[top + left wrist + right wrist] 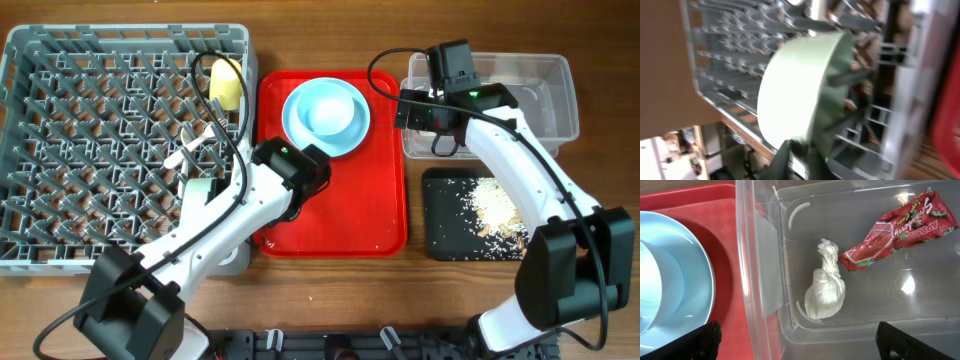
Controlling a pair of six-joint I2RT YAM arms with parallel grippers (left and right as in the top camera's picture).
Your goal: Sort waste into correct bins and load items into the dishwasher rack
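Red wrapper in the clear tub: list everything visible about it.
The red wrapper is crinkled, glossy foil with white lettering and strawberry pictures. It lies slanted on the floor of the clear tub. Its lower-left tip reaches, perhaps touches, the crumpled white tissue. Nothing else touches it.

bright, even light; left wrist view smeared by blur; glare on the clear tub point(907, 286).

Rack point(60, 120) at left holds cup point(227, 85) and bowl point(800, 90) along its right side, serving tray point(350, 210) at centre bears plate point(293, 120) at its far end, tub point(555, 95) at far right contains tissue point(825, 292) just beside wrapper point(897, 230), and shallow tray point(445, 215) before it carries food scraps point(497, 210).
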